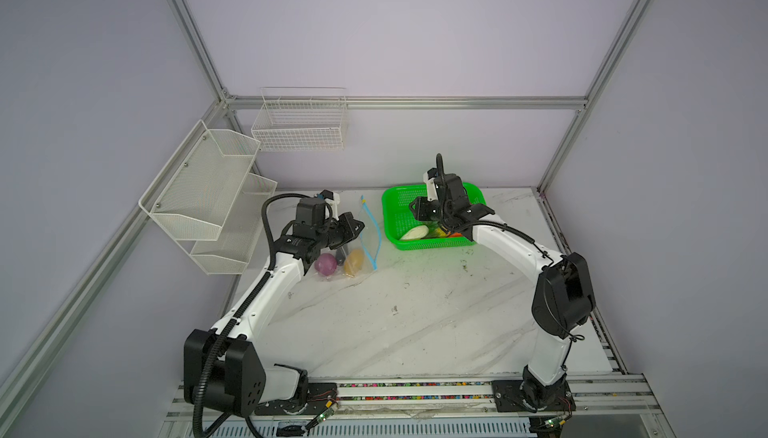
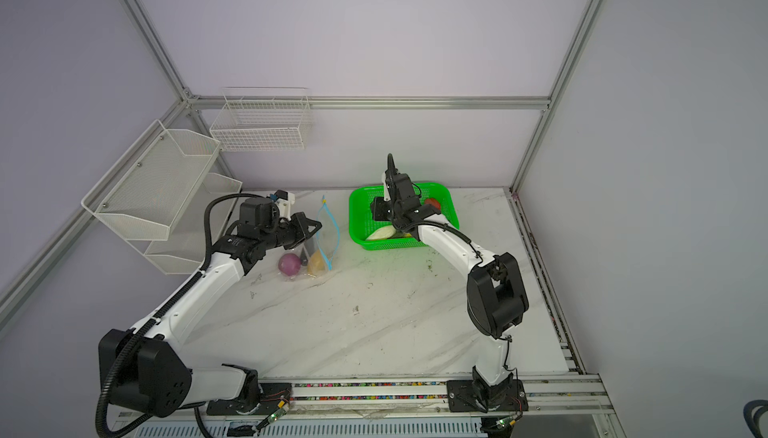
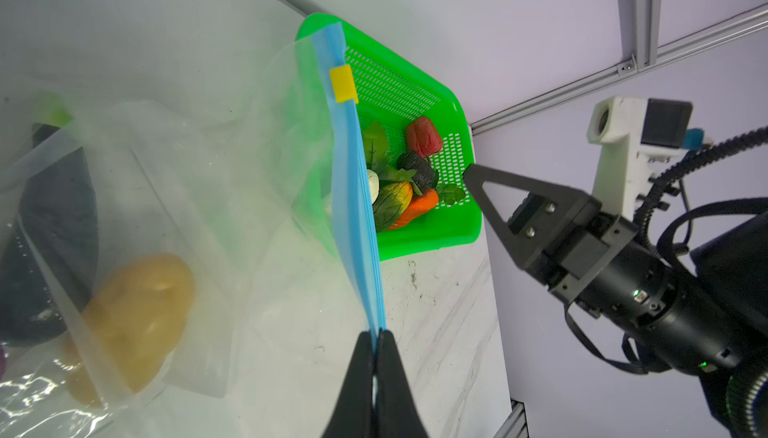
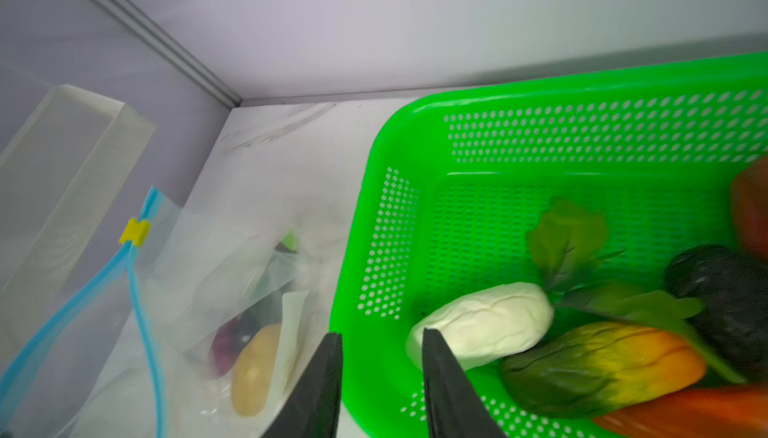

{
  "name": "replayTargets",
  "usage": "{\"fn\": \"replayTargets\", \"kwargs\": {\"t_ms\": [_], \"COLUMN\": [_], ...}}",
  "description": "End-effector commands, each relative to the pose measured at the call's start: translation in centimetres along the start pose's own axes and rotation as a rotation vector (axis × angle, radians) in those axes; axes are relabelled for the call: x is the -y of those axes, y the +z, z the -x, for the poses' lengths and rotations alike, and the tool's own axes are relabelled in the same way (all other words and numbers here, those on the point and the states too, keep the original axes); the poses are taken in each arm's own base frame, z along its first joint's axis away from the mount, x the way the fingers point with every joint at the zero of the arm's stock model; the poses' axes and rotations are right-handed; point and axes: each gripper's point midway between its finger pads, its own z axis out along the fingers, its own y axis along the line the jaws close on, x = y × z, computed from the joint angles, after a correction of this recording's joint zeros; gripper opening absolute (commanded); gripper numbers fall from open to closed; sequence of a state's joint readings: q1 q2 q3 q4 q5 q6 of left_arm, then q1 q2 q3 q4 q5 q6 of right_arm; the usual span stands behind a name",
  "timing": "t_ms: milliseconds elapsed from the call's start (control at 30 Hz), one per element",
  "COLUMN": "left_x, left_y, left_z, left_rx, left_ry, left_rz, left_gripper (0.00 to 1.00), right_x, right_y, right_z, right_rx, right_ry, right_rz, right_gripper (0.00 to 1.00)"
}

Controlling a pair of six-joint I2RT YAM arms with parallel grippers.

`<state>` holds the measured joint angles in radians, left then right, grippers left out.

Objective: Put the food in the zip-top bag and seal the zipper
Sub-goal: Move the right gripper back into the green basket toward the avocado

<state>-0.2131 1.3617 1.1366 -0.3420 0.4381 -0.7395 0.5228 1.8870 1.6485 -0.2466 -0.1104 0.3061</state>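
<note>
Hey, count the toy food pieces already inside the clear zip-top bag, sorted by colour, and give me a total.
Purple: 1, the onion
Yellow-brown: 1, the potato
Dark, with a green stem: 1, the eggplant
Total: 3 pieces in the zip-top bag

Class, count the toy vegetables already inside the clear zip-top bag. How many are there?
3: purple onion, yellow-brown potato nearest the zipper, dark eggplant between them. Others may be hidden.
</note>
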Motion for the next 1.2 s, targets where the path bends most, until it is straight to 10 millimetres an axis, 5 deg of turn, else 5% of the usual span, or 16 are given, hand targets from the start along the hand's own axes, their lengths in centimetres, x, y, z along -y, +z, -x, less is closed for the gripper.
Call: {"fn": "replayTargets", "kwargs": {"t_ms": [0,233,467,1167], "left_x": [5.0,6.0,5.4,5.2], "left_y": [-1.6,-1.0,1.2,1.6], "left_z": [3.1,3.1,2.3,1.7], "left_rx": [0.064,0.034,-0.018,-0.018], "left_ry": [0.098,0.109,0.092,0.086], "left_rz": [-0.113,-0.144,-0.133,-0.124], "left_gripper": [0.0,0.0,0.0,0.0], "right_x": [6.4,13.9,18.6,21.1], "right_y": [1.7,2.3,3.3,7.0], "right_z": [-1.3,0.5,-1.5,-5.8], "right_rx": [-0.11,-0.168,-0.281,-0.409], "right_ry": [-0.098,-0.082,-0.085,-0.071], "right_rz": [-0.235,-0.399,-0.44,-0.381], "right_gripper": [0.38,0.46,0.54,0.69]}}
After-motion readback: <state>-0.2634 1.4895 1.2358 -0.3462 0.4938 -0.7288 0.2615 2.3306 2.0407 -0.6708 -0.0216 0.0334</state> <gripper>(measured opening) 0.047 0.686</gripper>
